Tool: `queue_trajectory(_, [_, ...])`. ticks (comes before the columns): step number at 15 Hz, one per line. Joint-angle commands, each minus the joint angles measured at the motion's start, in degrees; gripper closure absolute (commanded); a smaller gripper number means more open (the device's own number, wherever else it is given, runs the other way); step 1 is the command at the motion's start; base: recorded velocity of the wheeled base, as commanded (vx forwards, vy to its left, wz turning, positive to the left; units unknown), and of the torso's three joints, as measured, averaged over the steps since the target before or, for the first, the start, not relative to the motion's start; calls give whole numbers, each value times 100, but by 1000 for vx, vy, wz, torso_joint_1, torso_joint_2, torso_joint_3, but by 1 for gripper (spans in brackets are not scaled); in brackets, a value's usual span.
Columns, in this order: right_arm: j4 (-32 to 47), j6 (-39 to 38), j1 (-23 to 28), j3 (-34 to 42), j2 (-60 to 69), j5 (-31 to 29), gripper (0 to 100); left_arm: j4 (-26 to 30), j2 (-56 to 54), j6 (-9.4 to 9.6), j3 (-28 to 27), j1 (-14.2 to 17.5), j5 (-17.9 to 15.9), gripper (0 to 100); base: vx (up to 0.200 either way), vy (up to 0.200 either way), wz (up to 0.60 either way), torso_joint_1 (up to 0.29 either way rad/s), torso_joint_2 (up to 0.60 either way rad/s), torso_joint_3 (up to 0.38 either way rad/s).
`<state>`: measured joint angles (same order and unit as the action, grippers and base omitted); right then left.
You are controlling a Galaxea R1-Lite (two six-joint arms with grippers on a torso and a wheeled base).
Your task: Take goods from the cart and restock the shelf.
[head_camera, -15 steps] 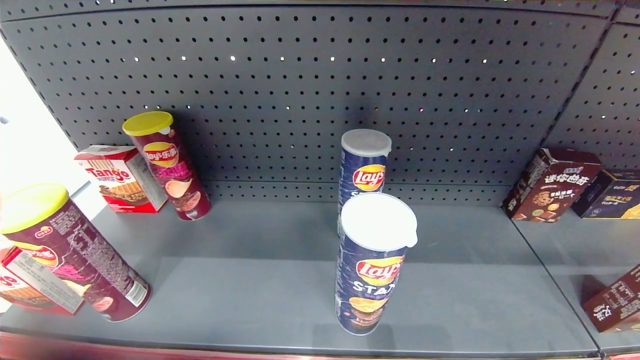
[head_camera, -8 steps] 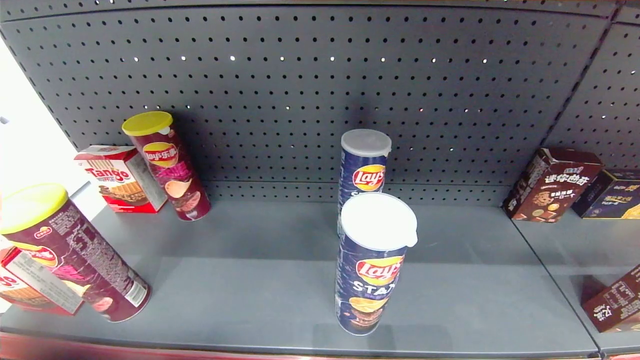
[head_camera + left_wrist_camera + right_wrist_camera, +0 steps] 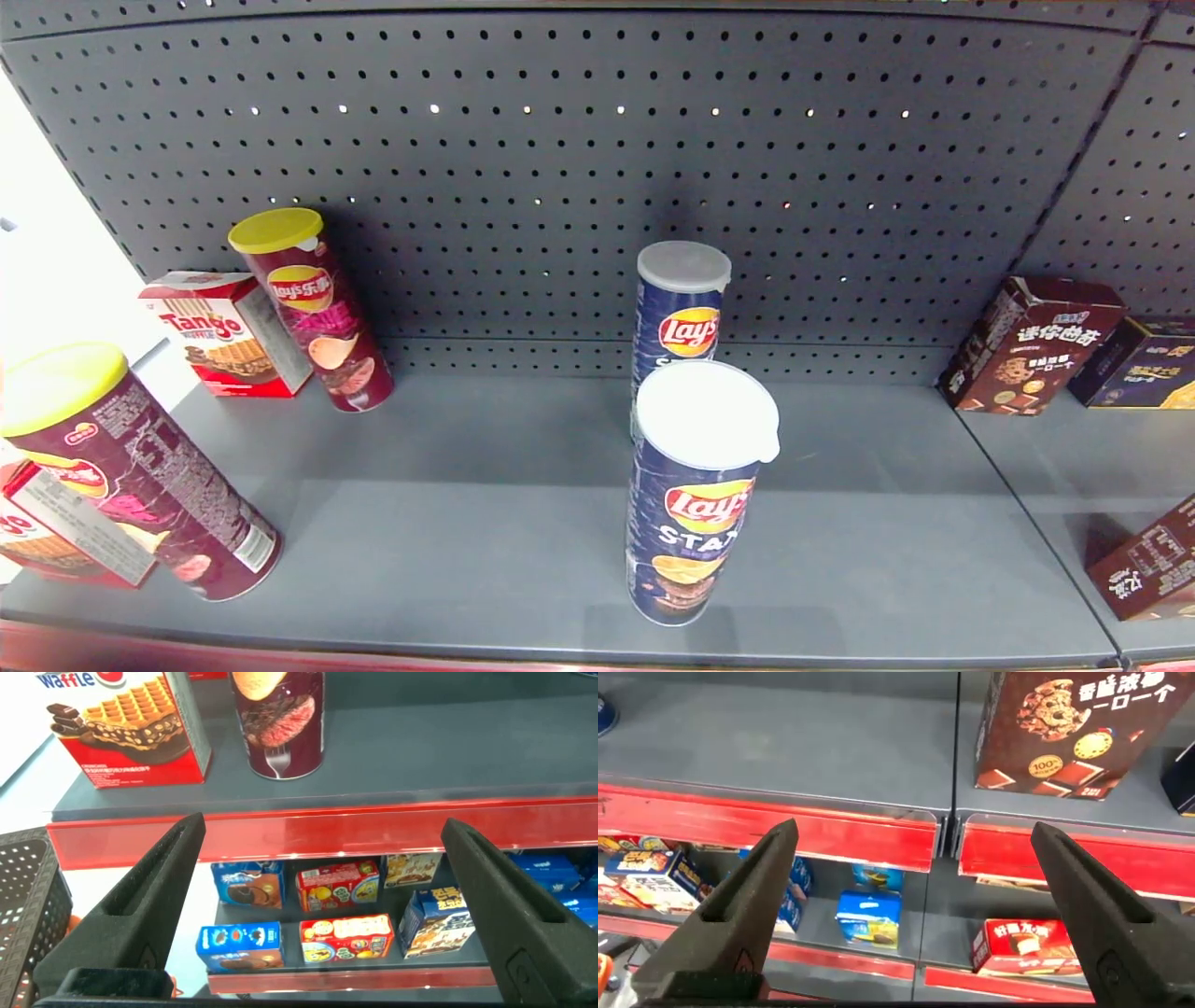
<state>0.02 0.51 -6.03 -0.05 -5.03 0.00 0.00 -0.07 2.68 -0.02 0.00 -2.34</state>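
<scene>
Can (image 3: pixel 693 523) upright at shelf (image 3: pixel 467 523) front, lid (image 3: pixel 705 413) up

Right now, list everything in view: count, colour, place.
shelf: one, grey, pegboard back
blue chip cans: two, navy, white lids, centre, one behind the other
maroon chip cans: two, yellow lids, left, back and front
wafer boxes: two, red, one beside each maroon can
cookie boxes: two, brown, right bay, back and front
dark boxes: two, navy, far right, back and front
small boxes: several, mixed colours, under the shelf
basket: one, black mesh, beside the shelving
left jaws: black, open, facing shelf edge
right jaws: black, open, facing shelf edge
</scene>
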Motion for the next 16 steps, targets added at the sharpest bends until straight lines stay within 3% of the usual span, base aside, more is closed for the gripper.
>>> queue_trajectory(1, [-2, 2, 41, 5, -33, 0, 0, 0, 7, 4, 2, 0, -3, 0, 0, 0, 0, 0, 0, 0])
queue_trajectory(4, [-2, -7, 788, 5, 126, 0, 0, 0, 7, 4, 2, 0, -3, 0, 0, 0, 0, 0, 0, 0])
queue_trajectory(5, [-11, -25, 577, 5, 468, 0, 0, 0, 7, -5, 2, 0, 6, 0, 0, 0, 0, 0, 0, 0])
queue_trajectory(16, [-2, -25, 595, 5, 503, 9, 0, 0, 7, -40, -6, 9, 41, 0, 0, -18, 0, 0, 0, 0])
